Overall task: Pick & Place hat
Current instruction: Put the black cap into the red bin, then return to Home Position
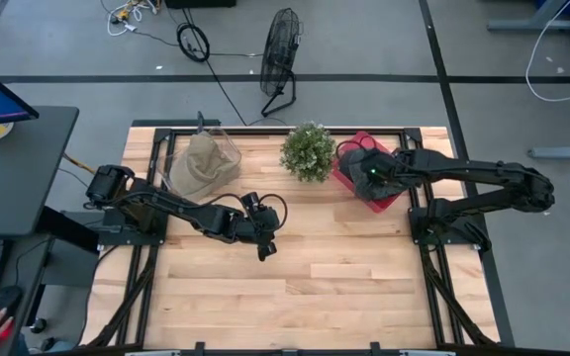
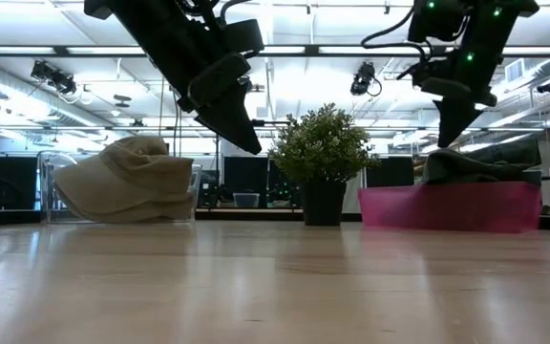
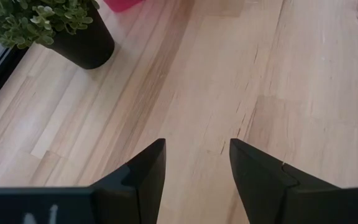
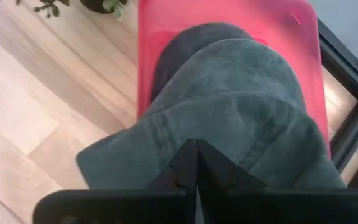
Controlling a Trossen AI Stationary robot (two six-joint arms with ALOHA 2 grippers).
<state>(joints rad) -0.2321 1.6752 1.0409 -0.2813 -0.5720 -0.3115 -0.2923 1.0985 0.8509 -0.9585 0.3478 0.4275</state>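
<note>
A dark grey-green hat (image 4: 229, 93) lies crown up in a pink bin (image 4: 229, 15) at the table's far right, also seen in the low view (image 2: 471, 167). My right gripper (image 4: 196, 144) is shut, pointing down right at the hat's crown (image 2: 445, 143). A beige hat (image 1: 201, 163) rests inside a clear container (image 2: 51, 186) at the far left. My left gripper (image 3: 196, 142) is open, hanging over bare wood near the table's middle (image 1: 265, 249), and holds nothing. My right gripper comes at the dark hat's crown (image 4: 194, 127) from above with shut fingers. I cannot tell whether the tips touch the cloth or stand just over it. No cloth shows between the fingers. The hat lies in the pink bin.
A potted plant (image 1: 310, 150) stands at the far edge between the clear container and the pink bin (image 1: 386, 201). The near half of the wooden table (image 1: 315, 287) is bare wood. A fan and cables lie on the floor beyond the table.
</note>
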